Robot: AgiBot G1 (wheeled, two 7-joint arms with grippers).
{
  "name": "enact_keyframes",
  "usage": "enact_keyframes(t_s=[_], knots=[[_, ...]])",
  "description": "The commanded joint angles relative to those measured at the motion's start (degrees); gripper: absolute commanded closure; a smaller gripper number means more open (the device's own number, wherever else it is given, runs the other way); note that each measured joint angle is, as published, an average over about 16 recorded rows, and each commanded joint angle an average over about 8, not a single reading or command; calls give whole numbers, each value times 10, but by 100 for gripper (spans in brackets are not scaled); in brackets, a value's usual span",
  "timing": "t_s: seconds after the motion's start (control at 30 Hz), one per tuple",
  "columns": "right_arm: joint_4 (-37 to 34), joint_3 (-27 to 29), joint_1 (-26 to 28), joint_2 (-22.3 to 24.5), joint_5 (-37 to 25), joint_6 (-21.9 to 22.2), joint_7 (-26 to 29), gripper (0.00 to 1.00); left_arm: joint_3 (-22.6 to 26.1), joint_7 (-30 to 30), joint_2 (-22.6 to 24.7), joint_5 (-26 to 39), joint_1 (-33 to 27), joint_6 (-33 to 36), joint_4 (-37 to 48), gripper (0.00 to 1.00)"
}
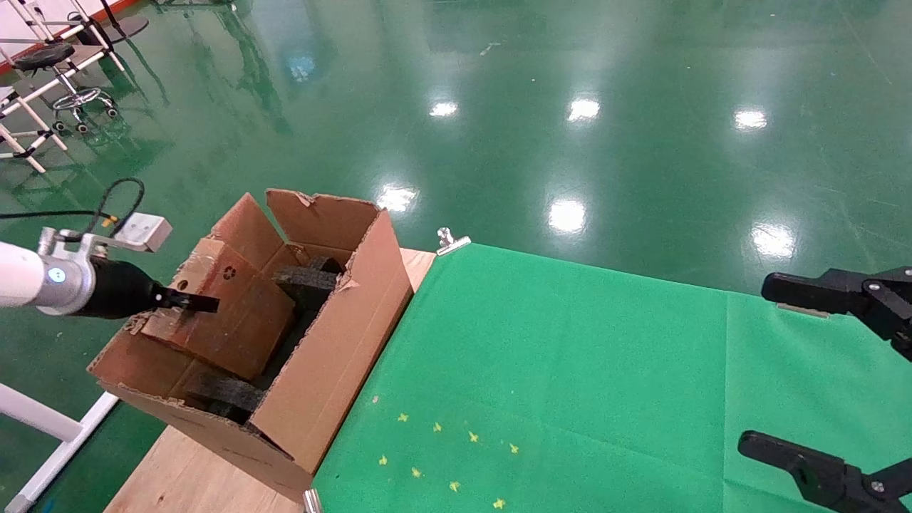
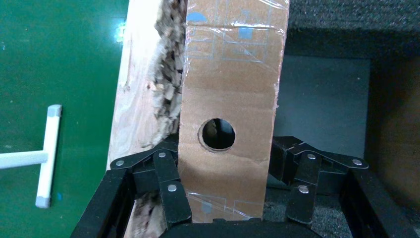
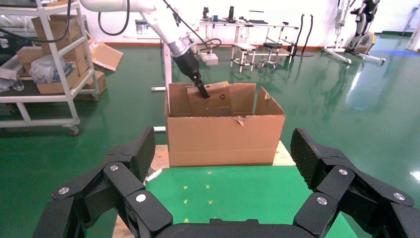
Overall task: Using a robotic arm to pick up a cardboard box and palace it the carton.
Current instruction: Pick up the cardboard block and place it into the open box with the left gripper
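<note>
cardboard box (image 2: 228, 124) gripped by left end effector (image 2: 225, 191), inside carton (image 1: 342, 342)

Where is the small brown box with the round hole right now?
The small taped brown cardboard box sits partly inside the large open carton, at the table's left end, gripped by the left gripper.

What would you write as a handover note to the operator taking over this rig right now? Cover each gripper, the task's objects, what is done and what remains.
Left gripper: shut on the cardboard box, holding it over the carton, partly below the flap tops.
Right gripper: open, empty, parked over the green cloth, away from the work.
Carton: on the table's left end, flaps up, black foam pieces inside.
Done: box picked up and brought to the carton.
Left: lower it in, release, withdraw the left arm.
</note>
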Motion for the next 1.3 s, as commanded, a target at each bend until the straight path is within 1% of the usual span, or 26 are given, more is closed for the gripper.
enact_keyframes(t_s=[0.03,0.57,0.6,0.63,0.83,0.87,0.9,1.3], knots=[[0,0,0,0,0,0,0,0,-2,-2,3,-3,10,-6,0,100],[0,0,0,0,0,0,0,0,-14,-23,37,-19,70,-52,-7,100],[0,0,0,0,0,0,0,0,-14,-24,38,-20,72,-54,-7,98],[0,0,0,0,0,0,0,0,-15,-25,39,-20,73,-56,-7,92],[0,0,0,0,0,0,0,0,-15,-30,43,-21,81,-67,-7,17],[0,0,0,0,0,0,0,0,-15,-30,43,-21,82,-68,-7,7],[0,0,0,0,0,0,0,0,-15,-30,43,-21,83,-69,-7,0],[0,0,0,0,0,0,0,0,-15,-30,40,-21,78,-65,-7,0]])
